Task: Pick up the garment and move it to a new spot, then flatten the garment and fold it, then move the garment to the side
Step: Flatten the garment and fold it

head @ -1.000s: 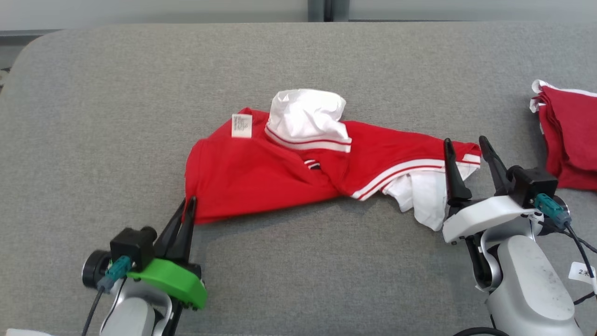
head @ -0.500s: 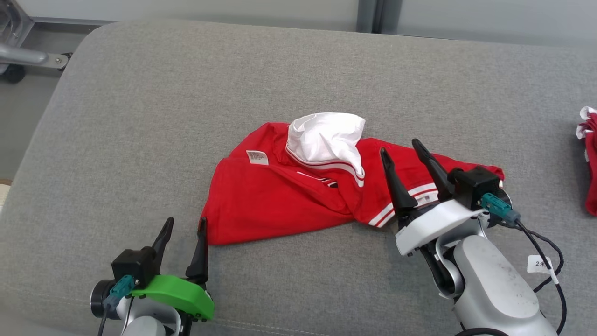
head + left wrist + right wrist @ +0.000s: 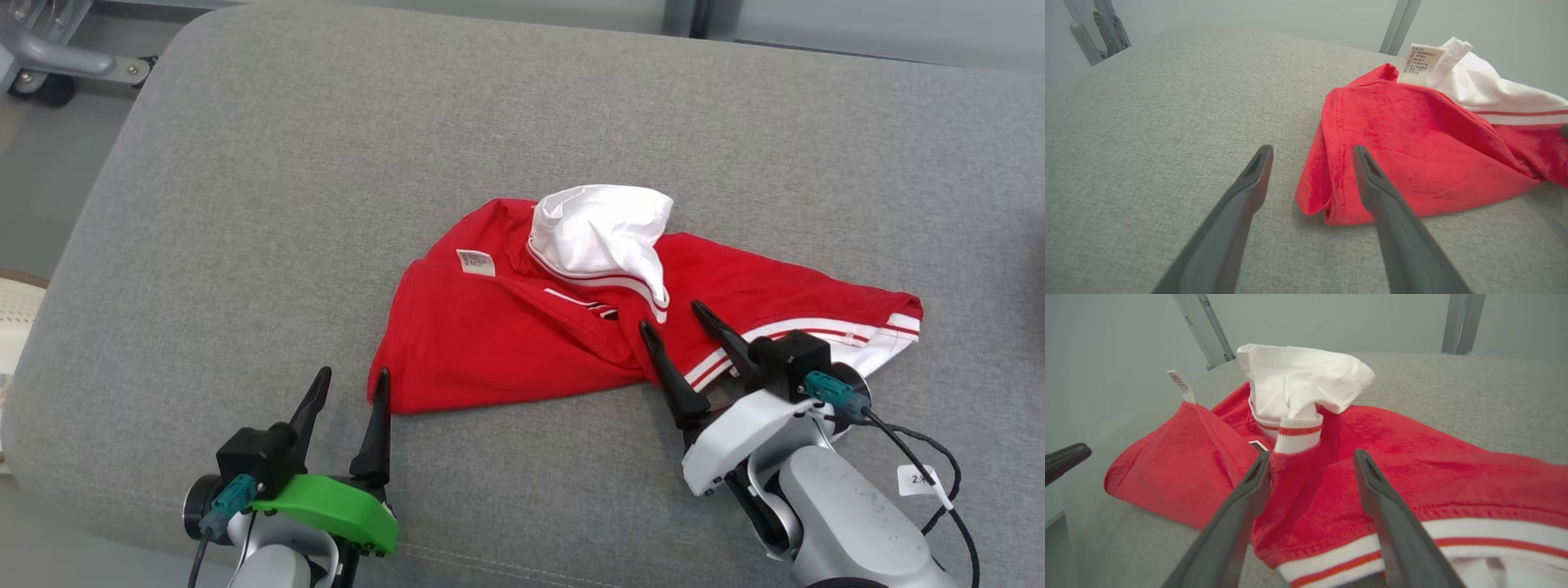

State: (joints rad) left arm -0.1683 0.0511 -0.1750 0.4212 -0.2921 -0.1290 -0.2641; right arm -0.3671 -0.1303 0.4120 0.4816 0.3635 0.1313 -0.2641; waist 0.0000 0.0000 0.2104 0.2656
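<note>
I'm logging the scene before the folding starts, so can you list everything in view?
garment: one, red with white parts and striped trim, crumpled mid-cushion
label: one, white, on the garment's far left edge
cushion: one, grey, under the garment
frame: one, grey metal on a wheel, on the floor at far left
pale object: one, off-white, at the left edge; can't tell what it is
cable tag: one, white, on the right arm's cable
left gripper: one, dark fingers on a green mount, open, at the garment's near left corner
right gripper: one, dark fingers on a white mount, open, over the striped hem
</note>
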